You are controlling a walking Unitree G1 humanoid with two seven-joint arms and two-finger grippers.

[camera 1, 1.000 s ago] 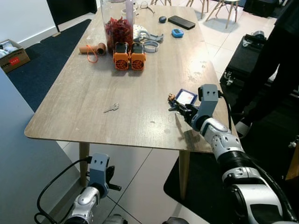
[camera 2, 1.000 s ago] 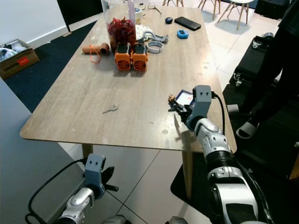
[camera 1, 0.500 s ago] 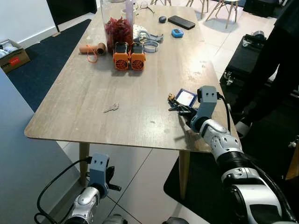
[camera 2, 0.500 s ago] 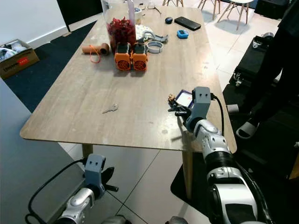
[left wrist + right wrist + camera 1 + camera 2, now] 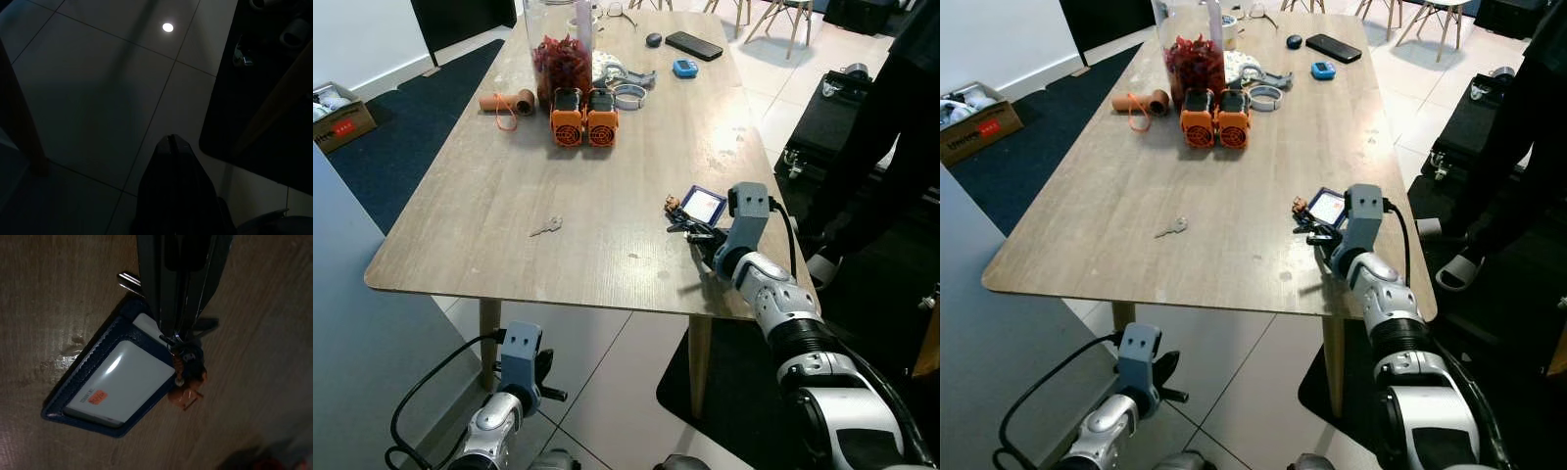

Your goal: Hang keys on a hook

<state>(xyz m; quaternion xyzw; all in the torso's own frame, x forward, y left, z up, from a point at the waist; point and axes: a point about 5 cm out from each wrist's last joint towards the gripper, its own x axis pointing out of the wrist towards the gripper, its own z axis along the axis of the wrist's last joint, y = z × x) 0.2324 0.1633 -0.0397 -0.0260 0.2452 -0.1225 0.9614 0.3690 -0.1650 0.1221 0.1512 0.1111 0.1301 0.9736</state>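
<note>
Above the table, right claw pinches the keys.

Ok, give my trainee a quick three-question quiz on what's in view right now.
1. True or false: a loose key lies on the table, apart from the key bunch.
2. Which gripper is at the key bunch? A) left gripper B) right gripper
3. Fill in: the card holder by the bunch is coloured ___.
Key: 1 true; 2 B; 3 blue.
</note>
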